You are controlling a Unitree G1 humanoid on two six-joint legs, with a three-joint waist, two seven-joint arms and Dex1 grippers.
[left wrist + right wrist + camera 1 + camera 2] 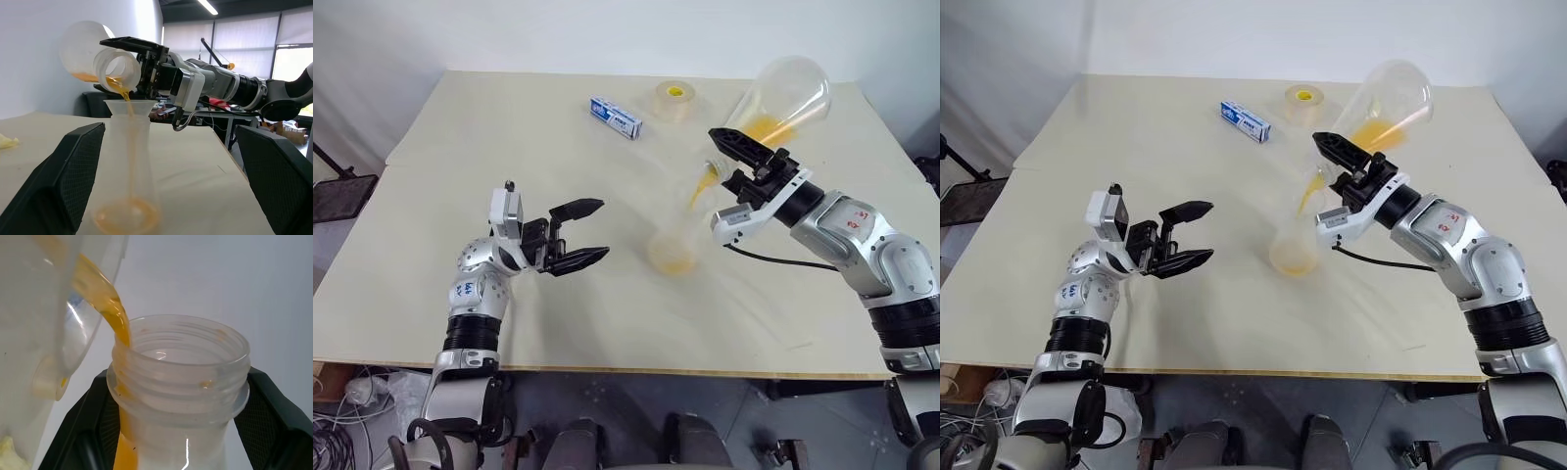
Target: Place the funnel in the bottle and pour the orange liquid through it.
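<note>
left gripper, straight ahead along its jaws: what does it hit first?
Most likely the standing bottle with the funnel in its neck: the left wrist view shows it between the open jaws of the left gripper, with a gap left. Depth is a judgement.

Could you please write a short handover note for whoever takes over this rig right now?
Left claw: open, holding nothing, level with the standing bottle and a little to its left.
Right claw: shut on the neck of the tilted pouring flask, mouth down over the funnel.
Funnel: seated in the standing bottle's mouth.
Orange liquid: a stream runs through the funnel; a pool has gathered at the bottle's base, and some remains in the flask.
Done: funnel placed, pouring under way.
Left: finish emptying the flask.
Also on the table: tape roll, small blue box.
</note>
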